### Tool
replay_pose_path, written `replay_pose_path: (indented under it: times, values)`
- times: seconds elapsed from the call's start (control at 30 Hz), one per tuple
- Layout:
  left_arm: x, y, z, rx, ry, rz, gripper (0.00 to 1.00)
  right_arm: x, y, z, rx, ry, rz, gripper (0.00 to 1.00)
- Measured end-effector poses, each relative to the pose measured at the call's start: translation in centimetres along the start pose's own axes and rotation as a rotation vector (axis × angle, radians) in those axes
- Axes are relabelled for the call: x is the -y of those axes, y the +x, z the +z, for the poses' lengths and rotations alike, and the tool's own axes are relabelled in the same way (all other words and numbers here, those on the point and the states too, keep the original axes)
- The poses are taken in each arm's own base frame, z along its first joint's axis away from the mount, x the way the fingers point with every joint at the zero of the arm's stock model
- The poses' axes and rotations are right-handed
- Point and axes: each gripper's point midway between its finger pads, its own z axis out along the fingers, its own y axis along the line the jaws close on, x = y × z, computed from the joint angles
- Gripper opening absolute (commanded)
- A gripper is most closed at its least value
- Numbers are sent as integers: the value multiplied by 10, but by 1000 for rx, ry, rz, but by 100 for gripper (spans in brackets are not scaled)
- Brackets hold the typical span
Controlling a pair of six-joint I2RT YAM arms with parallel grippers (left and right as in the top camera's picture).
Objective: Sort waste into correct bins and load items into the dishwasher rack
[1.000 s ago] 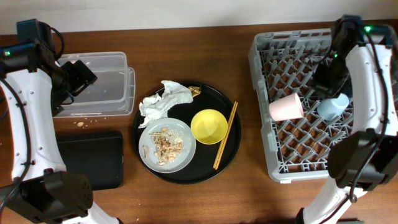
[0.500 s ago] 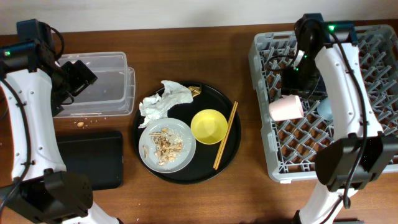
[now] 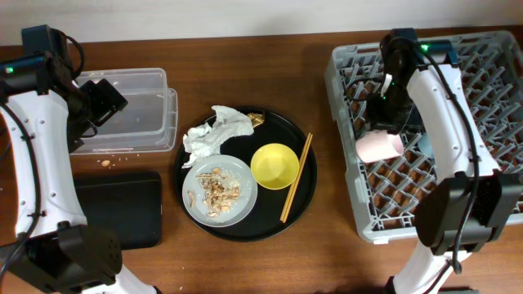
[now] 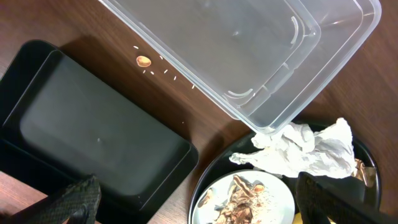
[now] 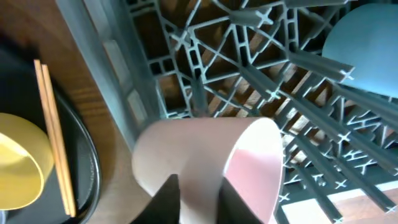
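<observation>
One smooth pink cup [image 3: 378, 148], gridded rack [image 3: 344, 163].

tub [image 4: 236, 43]: clear glossy plastic on my feed
rack [image 3: 341, 106]: matt grey plastic
tissue [image 4: 311, 152]: crumpled white paper
table [image 3: 270, 57]: smooth wood, I see grain
chopsticks [image 3: 296, 180]: pale wood

Bright, even light from overhead here, shadows soft and short. White glints on the clear tub [image 4: 249, 50]. Overhead view crisp; right wrist view soft, pink cup [image 5: 193, 149] smeared up close.
</observation>
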Motion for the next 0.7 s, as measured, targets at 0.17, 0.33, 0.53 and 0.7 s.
replay_pose_path:
  times: [0.17,0.33,0.53,0.7]
  values:
    - [0,0,0,0,0,0,99,-4,4,-3,-14,-40,9,4]
    - [0,0,0,0,0,0,99,22,0,-12,-29,-77,72,4]
    - [0,0,0,0,0,0,99,39,-27,-58,108,-278,91,4]
    - [0,0,0,0,0,0,99,70,-34,-59,139,-309,158,4]
